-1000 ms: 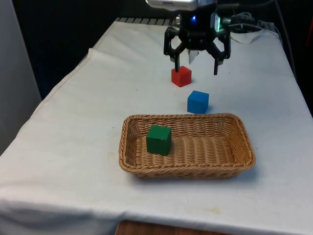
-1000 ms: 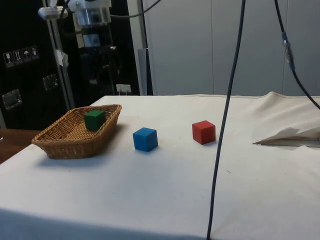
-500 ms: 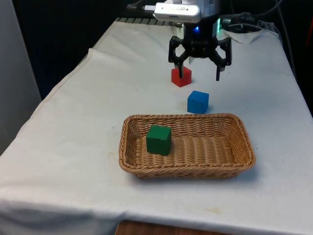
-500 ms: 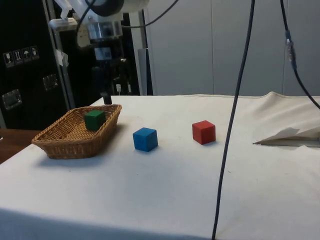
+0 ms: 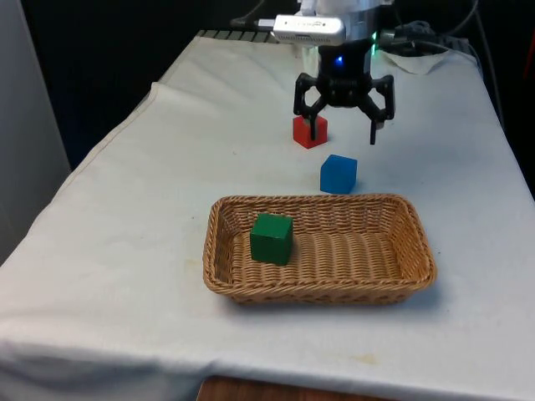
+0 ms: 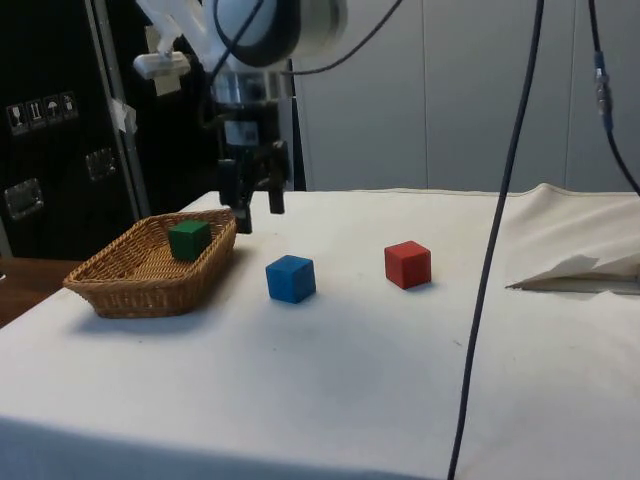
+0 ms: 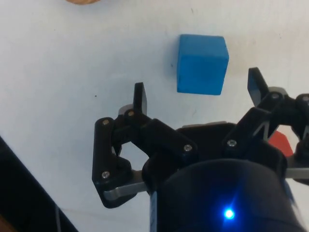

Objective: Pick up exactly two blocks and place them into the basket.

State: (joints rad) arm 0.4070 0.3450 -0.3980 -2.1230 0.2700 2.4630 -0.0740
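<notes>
A small green cube (image 5: 272, 238) sits inside the woven wicker basket (image 5: 404, 259); blue cube (image 5: 338, 174) and red cube (image 5: 310, 130) rest apart on white cloth (image 5: 150, 217). The black gripper (image 5: 343, 125) hangs above them, fingers spread, empty. Dark cabinets (image 6: 50, 130) behind.

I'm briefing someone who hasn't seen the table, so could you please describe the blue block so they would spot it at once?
Start at the wicker basket, which holds a green block. Just beyond its far rim, on the white cloth, sits the blue block, with a red block farther on. It is the only blue one, and the nearer of the two still outside the basket.
</notes>
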